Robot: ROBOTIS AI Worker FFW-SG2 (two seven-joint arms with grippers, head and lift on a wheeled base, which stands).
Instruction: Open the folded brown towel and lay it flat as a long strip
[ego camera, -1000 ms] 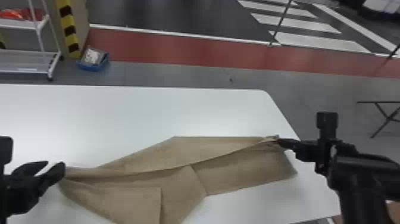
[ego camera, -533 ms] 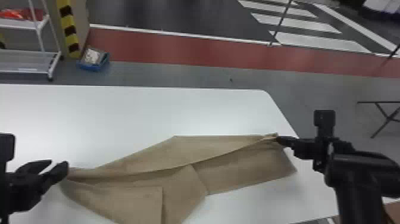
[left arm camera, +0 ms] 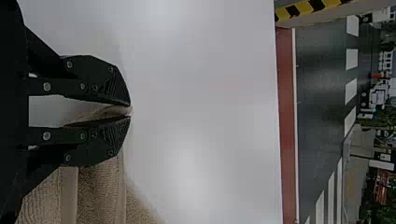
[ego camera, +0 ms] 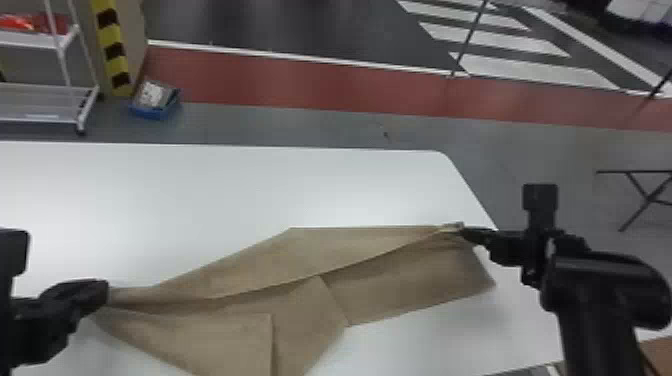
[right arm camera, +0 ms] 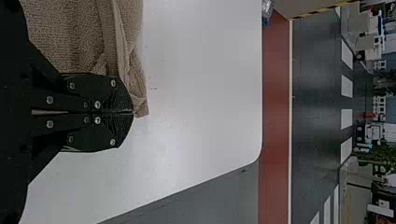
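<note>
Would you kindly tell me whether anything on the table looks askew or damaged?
I see no damage, but the brown towel looks askew: it slants across the white table between the left gripper and right gripper, with overlapping layers on its near side instead of one even strip.

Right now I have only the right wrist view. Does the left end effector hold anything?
Observer: Yes, the left wrist view shows the left end effector with its fingertips pinching some of the brown towel.
Operator: Does the towel lie as a flat strip?
Observer: No. In the head view a slanting fold runs between that grip and the right end effector, and folded layers show on its near side.
Operator: Anything standing beyond the table's far edge, to the left?
Observer: Yes, a white shelf unit on the floor.
</note>
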